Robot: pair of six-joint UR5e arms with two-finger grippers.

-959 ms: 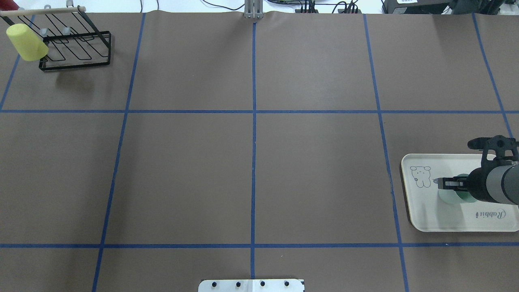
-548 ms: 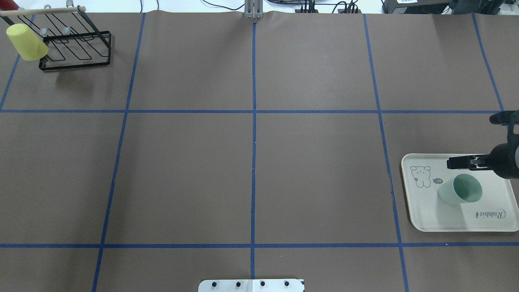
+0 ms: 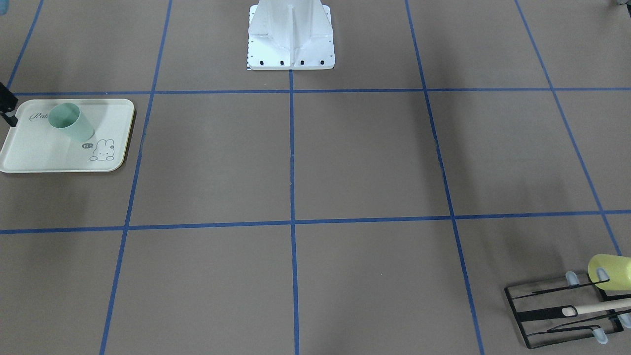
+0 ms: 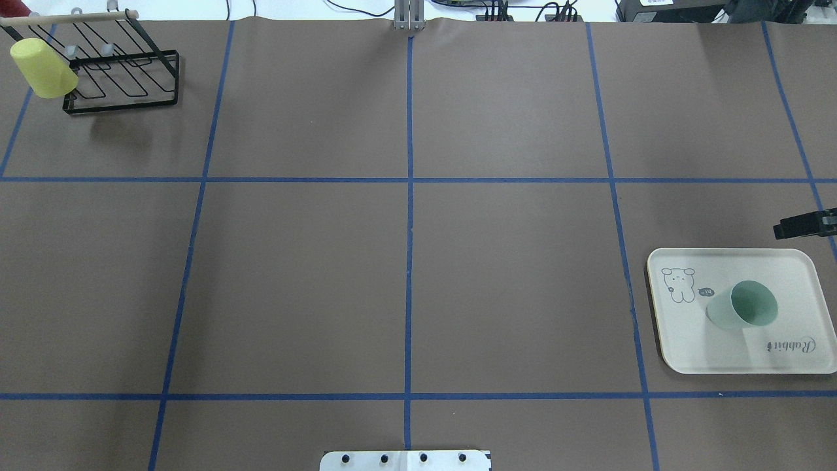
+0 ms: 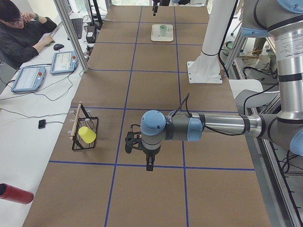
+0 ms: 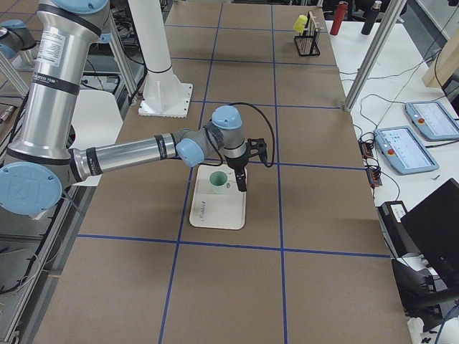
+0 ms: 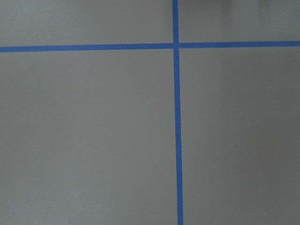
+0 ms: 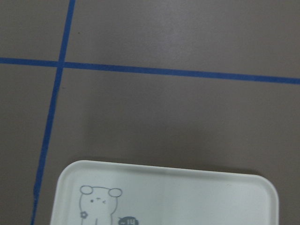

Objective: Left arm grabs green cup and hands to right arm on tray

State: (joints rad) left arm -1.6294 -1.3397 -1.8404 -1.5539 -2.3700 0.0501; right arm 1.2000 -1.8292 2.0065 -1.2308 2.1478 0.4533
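The green cup stands upright and free on the cream tray, beside the bunny drawing; it also shows in the front view and the right view. My right gripper is empty, just beyond the tray's far edge at the view's right border, apart from the cup. It looks open, seen edge-on. It shows above the tray's edge in the right view. My left gripper shows only in the left view, pointing down over bare table. I cannot tell if it is open or shut.
A black wire rack with a yellow cup hung on it stands at the far left corner. The robot's white base plate sits at the near edge. An operator sits beside the table.
My right gripper let go of the green cup's rim and drew back and away to the view's right edge. The cup stays upright on the tray.
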